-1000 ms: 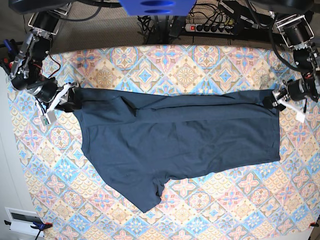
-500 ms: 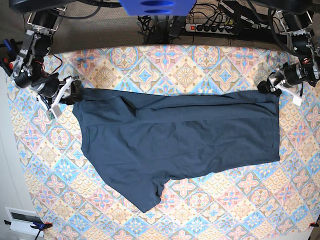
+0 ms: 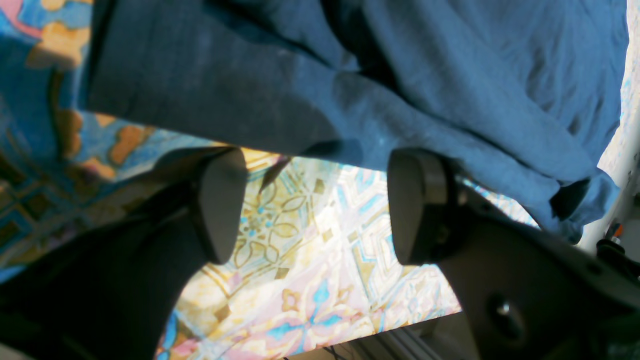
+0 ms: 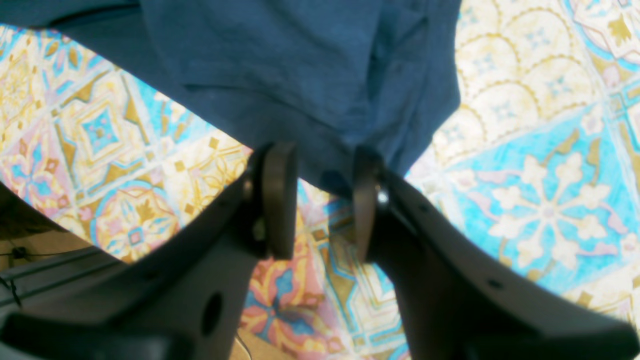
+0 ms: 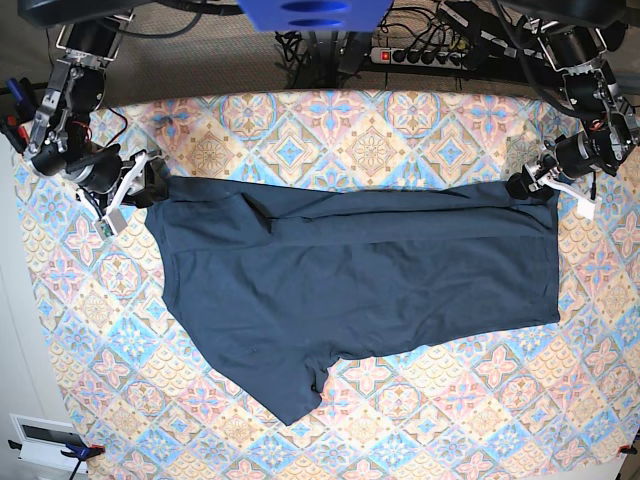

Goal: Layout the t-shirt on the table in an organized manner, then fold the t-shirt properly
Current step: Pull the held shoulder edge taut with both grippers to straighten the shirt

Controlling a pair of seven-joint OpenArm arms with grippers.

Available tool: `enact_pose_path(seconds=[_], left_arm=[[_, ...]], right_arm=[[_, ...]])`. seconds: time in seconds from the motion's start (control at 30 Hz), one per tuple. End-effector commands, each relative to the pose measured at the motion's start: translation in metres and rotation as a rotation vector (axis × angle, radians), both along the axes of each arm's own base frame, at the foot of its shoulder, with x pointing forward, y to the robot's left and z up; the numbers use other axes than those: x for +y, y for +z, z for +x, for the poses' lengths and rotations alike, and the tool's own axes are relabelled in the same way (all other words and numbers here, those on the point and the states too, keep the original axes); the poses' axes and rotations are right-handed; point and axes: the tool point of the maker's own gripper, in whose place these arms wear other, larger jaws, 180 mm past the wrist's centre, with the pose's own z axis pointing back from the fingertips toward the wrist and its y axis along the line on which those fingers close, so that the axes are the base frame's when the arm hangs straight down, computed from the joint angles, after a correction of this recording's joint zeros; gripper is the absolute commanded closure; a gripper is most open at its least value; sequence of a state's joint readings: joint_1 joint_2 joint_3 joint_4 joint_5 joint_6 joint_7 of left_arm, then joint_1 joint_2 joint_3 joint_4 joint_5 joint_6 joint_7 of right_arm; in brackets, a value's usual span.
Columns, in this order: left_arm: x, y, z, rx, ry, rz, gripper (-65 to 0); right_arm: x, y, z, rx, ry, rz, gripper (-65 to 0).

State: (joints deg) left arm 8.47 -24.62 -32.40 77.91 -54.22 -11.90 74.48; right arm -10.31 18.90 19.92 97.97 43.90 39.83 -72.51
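While the t-shirt (image 5: 350, 280) lies flat, left gripper (image 3: 315, 205) gapes beside its corner; right gripper (image 4: 320, 200) is part open at its edge.

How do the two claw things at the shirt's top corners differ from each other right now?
The left gripper has its jaws spread wide with only patterned cloth between them, and the t-shirt edge lies just beyond its tips. The right gripper has its jaws much closer together, with a bunched shirt corner reaching down to the gap; it is not pinching the fabric. Both sit low over the table at opposite ends of the shirt's far edge.
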Motion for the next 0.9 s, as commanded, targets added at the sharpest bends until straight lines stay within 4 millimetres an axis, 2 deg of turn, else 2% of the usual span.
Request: enact_pose_path(seconds=[0.0, 0.07, 0.13, 0.2, 0.3, 0.4, 0.6, 0.87], left_arm=[[0.004, 0.002, 0.002, -0.001, 0.000, 0.018, -43.7], [0.003, 0.002, 0.003, -0.006, 0.003, 0.015, -43.6], [-0.004, 0.001, 0.005, -0.016, 0.010, -0.007, -40.5], [-0.010, 0.002, 0.011, -0.032, 0.012, -0.022, -31.2], [-0.010, 0.004, 0.017, -0.072, 0.063, -0.042, -12.7], [-0.004, 0.009, 0.026, -0.133, 0.144, -0.058, -0.6], [-0.003, 0.012, 0.026, -0.146, 0.148, -0.059, 0.0], [0.024, 0.020, 0.016, -0.145, 0.184, -0.023, 0.0]], right_arm=[[-0.003, 0.014, 0.009, -0.053, 0.004, 0.001, -18.8], [-0.003, 0.014, 0.009, -0.053, 0.004, 0.001, -18.8], [-0.002, 0.014, 0.009, -0.053, 0.003, 0.003, -18.8], [-0.002, 0.014, 0.009, -0.053, 0.003, 0.003, -18.8], [-0.002, 0.012, 0.008, -0.048, 0.003, 0.004, -18.8], [-0.002, 0.012, 0.007, -0.046, 0.003, 0.004, -18.8], [-0.002, 0.006, -0.001, -0.023, 0.003, 0.001, -18.8], [-0.003, -0.011, -0.024, 0.044, -0.002, 0.005, -18.9]])
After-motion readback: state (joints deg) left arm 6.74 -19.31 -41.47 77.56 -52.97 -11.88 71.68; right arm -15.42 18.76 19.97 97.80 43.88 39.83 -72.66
